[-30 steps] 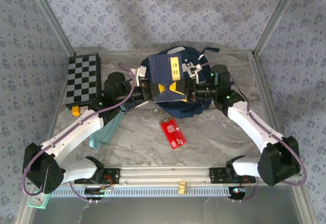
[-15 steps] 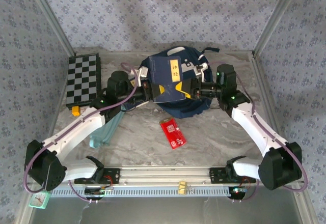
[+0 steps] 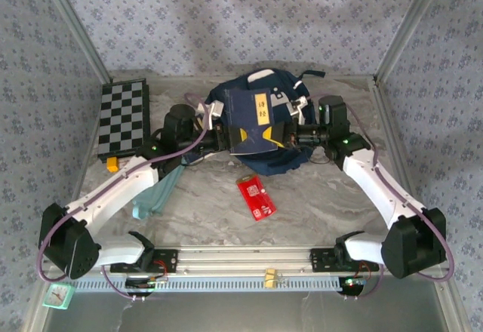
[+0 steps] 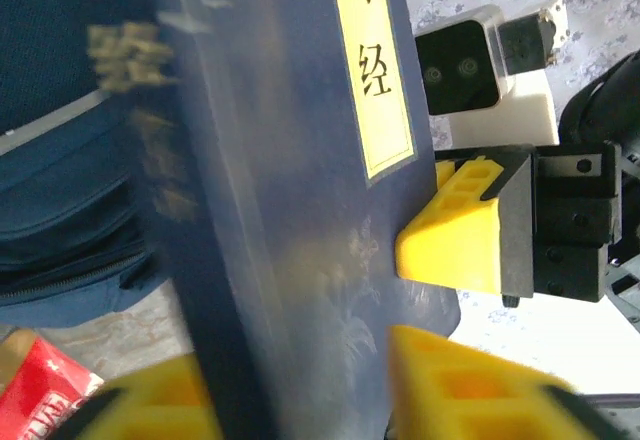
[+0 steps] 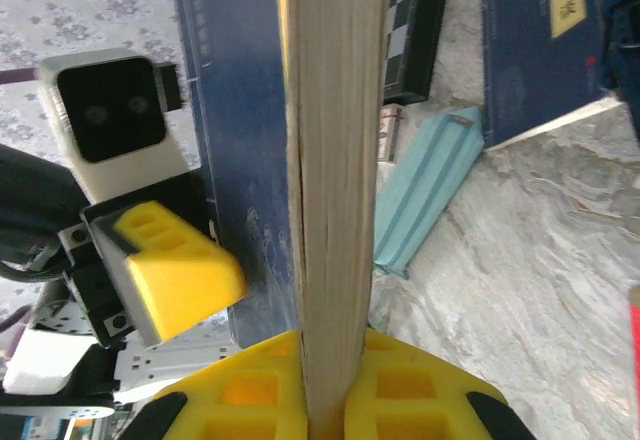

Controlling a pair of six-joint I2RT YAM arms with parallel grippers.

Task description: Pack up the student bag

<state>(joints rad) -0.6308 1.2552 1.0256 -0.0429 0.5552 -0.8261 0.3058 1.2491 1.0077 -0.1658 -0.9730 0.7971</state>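
A dark blue book (image 3: 253, 121) with a yellow label is held above the student bag (image 3: 281, 163), a navy backpack lying at the back of the table. My right gripper (image 3: 287, 132) is shut on the book's page edge (image 5: 330, 110); both yellow pads press the pages at the gripper (image 5: 330, 395). My left gripper (image 3: 223, 132) is at the book's opposite, spine end. Its jaws stand apart on either side of the book (image 4: 290, 160), around the gripper (image 4: 290, 400). The right gripper's finger (image 4: 460, 235) presses on the cover.
A checkered board (image 3: 123, 117) lies at the left wall. A teal pouch (image 3: 155, 192) lies under the left arm, and a red packet (image 3: 256, 197) lies in front of the bag. A second blue book (image 5: 545, 50) lies on the table beyond the pouch (image 5: 425, 190).
My right gripper has closed onto the book's page edge. The left gripper's jaws have spread apart at the spine end. The book has dropped slightly toward the bag.
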